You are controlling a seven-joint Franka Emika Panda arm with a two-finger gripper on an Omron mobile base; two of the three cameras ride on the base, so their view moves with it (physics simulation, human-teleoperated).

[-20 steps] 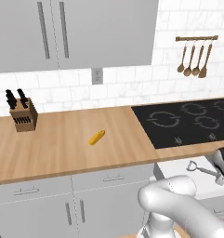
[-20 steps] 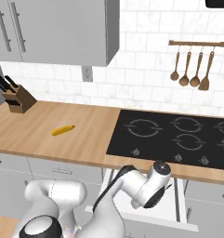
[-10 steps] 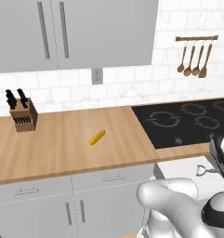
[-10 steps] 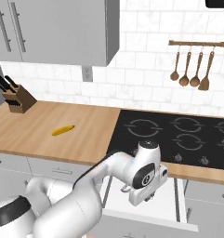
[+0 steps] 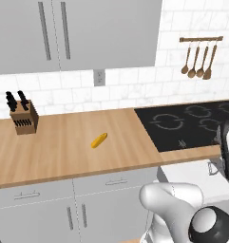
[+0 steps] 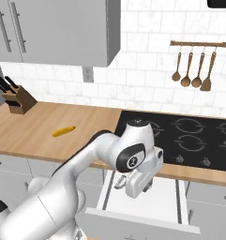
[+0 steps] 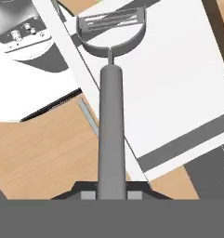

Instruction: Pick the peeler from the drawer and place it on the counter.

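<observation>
Clamped jaws of your gripper (image 7: 111,194) are pinching the slim silver-grey metal peeler (image 7: 111,107) by its handle, holding it above the open, pale shallow white drawer (image 6: 166,201).

white arm (image 6: 86,164), dk joints, rounded links

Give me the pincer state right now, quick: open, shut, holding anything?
Pincer: closed on the peeler by its handle, head pointing away, lifted above the open drawer.
</observation>
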